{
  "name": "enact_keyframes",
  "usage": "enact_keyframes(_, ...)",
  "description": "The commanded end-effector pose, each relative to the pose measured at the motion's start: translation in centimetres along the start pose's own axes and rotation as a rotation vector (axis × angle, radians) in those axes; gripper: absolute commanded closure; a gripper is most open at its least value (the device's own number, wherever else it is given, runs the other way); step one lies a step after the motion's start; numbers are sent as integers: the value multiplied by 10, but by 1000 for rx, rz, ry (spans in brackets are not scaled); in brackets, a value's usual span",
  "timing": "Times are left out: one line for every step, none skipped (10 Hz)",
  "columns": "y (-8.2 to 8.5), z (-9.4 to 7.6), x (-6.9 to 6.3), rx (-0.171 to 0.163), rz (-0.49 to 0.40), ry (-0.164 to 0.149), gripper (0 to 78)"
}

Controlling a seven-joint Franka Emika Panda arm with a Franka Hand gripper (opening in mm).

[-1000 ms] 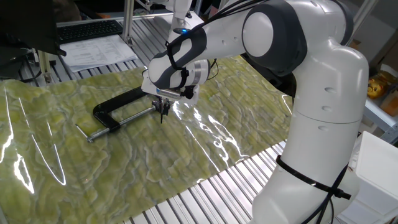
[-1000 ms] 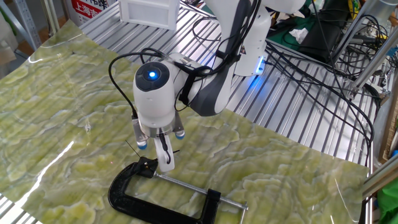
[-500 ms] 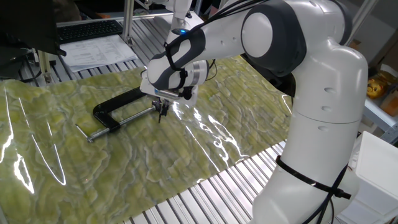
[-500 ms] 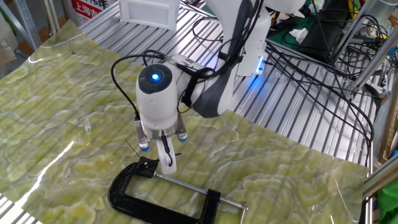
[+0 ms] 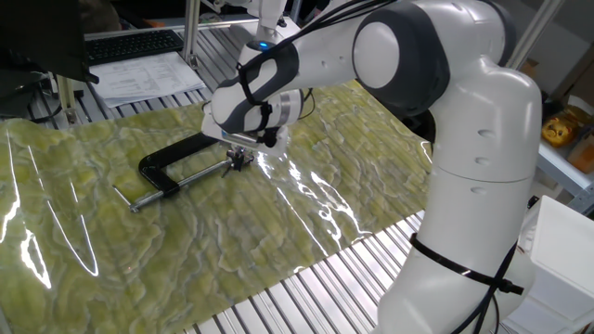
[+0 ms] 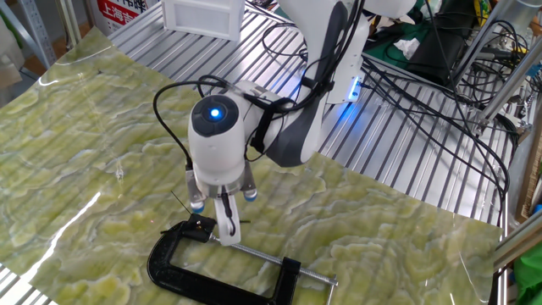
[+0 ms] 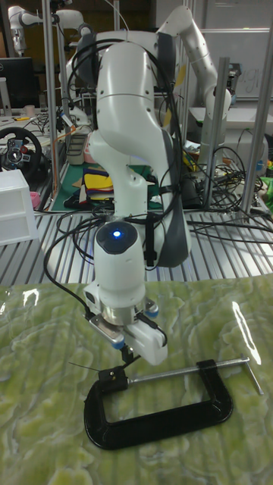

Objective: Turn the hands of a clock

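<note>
One black C-clamp (image 5: 174,166) lies on the table (image 5: 111,250), under one gripper (image 5: 238,165). One keyboard (image 5: 130,44) and one paper stack (image 5: 148,78), possibly several sheets, sit behind.

Almost nothing here can be read. Far behind the gripper (image 6: 222,235), at the top edge of the other fixed view, a red-and-white sign (image 6: 121,12) carries characters, seemingly East Asian, too small and cropped to make out. The printed sheets (image 5: 148,76) beside the keyboard (image 5: 133,43) show only grey, illegible lines.
</note>
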State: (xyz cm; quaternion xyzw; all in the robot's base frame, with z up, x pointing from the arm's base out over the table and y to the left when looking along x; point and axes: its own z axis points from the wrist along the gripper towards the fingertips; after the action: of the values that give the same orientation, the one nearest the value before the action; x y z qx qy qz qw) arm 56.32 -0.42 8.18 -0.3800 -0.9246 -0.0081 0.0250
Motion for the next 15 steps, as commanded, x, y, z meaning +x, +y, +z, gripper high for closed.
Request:
enact_keyframes(4, -1, -3, -1, 11, -3, 776)
enact_keyframes(6, -1, -4, -1, 26, -5, 776)
enact_keyframes(6, -1, -5, -1, 32, -5, 776)
enact_keyframes(6, -1, -5, -1, 35, -5, 776)
enact_keyframes(8, -1, -6, -2, 47, -7, 776)
enact_keyframes(9, -1, -7, -2, 50, -7, 776)
enact_keyframes(11, -3, -7, -2, 70, -6, 776)
enact_keyframes(14, -5, -5, -3, 82, -4, 776)
enact_keyframes(14, -5, -4, -3, 84, -4, 776)
enact_keyframes(18, -4, 1, -2, 93, -7, 776)
enact_keyframes(22, -2, 3, -1, 101, -14, 776)
enact_keyframes(24, 0, 3, 0, 103, -17, 776)
enact_keyframes(28, 2, 0, 1, 105, -20, 776)
enact_keyframes(31, 2, -3, 2, 105, -20, 776)
enact_keyframes(35, 2, -9, 3, 108, -19, 776)
